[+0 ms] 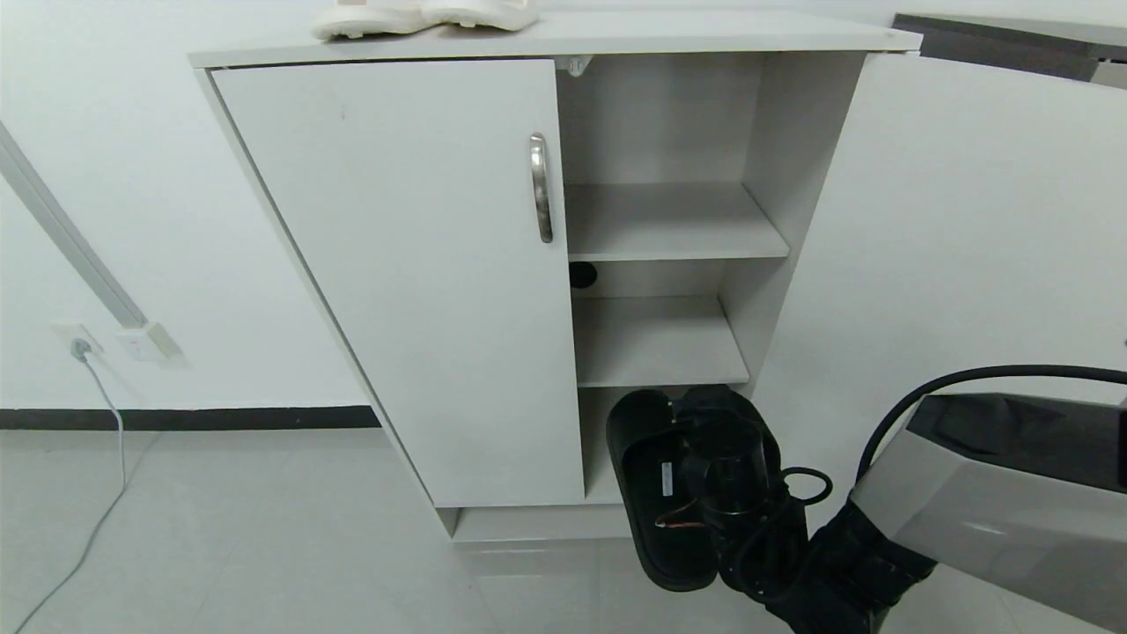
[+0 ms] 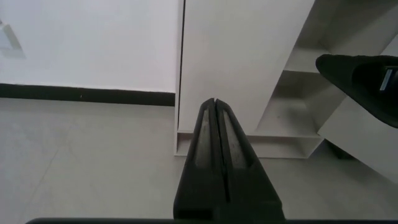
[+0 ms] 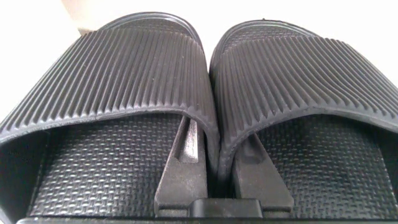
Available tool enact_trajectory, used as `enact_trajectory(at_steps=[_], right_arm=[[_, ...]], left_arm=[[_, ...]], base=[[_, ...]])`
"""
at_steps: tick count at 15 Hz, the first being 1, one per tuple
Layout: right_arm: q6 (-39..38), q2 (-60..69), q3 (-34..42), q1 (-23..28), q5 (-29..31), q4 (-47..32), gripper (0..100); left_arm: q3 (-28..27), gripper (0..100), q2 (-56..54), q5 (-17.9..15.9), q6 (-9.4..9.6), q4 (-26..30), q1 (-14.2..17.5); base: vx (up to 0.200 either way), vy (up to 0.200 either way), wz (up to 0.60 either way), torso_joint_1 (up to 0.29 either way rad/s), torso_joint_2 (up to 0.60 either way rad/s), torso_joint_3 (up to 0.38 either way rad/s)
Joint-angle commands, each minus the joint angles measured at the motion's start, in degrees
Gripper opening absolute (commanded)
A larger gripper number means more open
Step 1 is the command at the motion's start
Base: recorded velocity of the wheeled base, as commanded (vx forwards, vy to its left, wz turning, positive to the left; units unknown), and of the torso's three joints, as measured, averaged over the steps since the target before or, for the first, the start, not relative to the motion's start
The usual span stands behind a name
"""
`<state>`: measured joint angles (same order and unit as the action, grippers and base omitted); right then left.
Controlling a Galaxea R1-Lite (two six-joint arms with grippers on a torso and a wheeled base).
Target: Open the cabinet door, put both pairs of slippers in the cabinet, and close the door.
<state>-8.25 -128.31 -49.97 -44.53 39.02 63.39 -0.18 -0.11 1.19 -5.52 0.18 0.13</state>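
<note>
Right pincer is clamped on the touching inner walls of the black slippers, one finger inside each. The pair sits low, centre-right of the head frame, toes at the mouth of the cabinet's bottom compartment. Right door stands open; left door is shut. White slippers lie on the cabinet top, upper left. Left pincer is closed, holding nothing.

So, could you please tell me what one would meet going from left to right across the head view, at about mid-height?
wall socket → closed left door → metal handle → shelves → open right door
</note>
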Motion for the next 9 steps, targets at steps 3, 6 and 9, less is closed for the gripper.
enact_trajectory(at_steps=[3, 6, 9], right_arm=[[0.4, -2.7, -0.9, -0.3, 0.4, 3.9, 0], [10.0, -7.7, -0.7, 0.4, 0.4, 23.4, 0], [12.8, -8.7, -0.8, 1.0, 0.2, 26.6, 0]], left_arm=[[0.0, 0, 0.1, 0.0, 0.07, 0.0, 0.0], [0.0, 0, 0.1, 0.1, -0.01, 0.0, 0.0], [0.0, 0, 0.1, 0.1, -0.01, 0.0, 0.0]], base=[[0.0, 0.0, 0.0, 0.004, 0.0, -0.191], [0.0, 0.0, 0.0, 0.001, 0.0, -0.033], [0.133, 0.0, 0.0, 0.005, 0.0, -0.003]])
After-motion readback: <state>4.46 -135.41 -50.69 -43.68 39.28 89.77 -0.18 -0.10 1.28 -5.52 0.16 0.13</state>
